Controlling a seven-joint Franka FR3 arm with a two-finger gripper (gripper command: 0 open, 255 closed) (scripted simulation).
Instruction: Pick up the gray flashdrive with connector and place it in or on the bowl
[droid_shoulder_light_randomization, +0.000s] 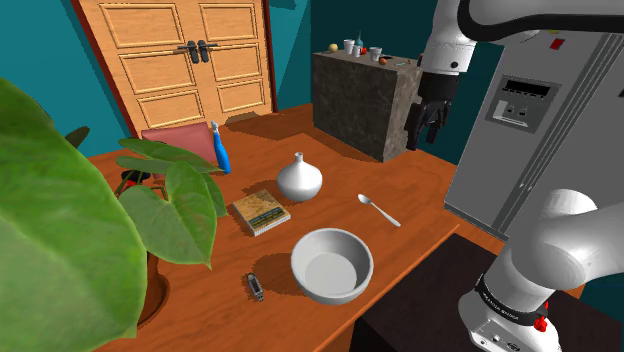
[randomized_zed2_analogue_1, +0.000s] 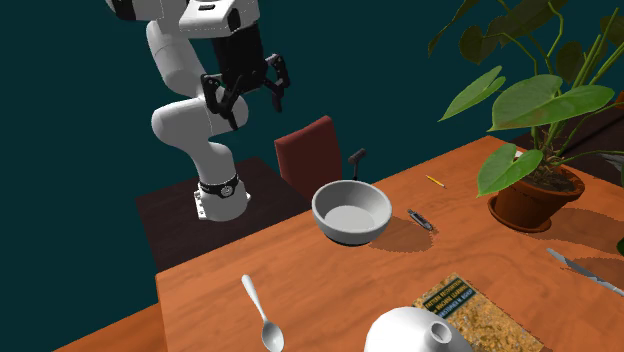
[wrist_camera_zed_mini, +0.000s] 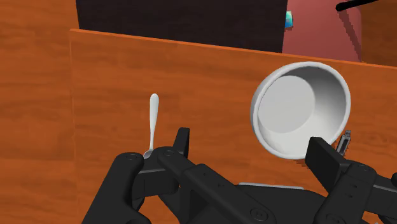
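End effector (randomized_zed2_analogue_1: 247, 98), spread wide and empty, hangs high above the bench (droid_shoulder_light_randomization: 420, 195) as the flashdrive (droid_shoulder_light_randomization: 255, 286), likely light and stiff, lies beside the bowl (droid_shoulder_light_randomization: 332, 264) near the stand-side edge, best pinched across its narrow sides.

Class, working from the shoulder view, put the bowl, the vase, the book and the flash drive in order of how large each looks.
1. bowl: clearly the largest.
2. white vase and book: these look about alike, so I leave them unranked.
3. flash drive: by far the smallest.
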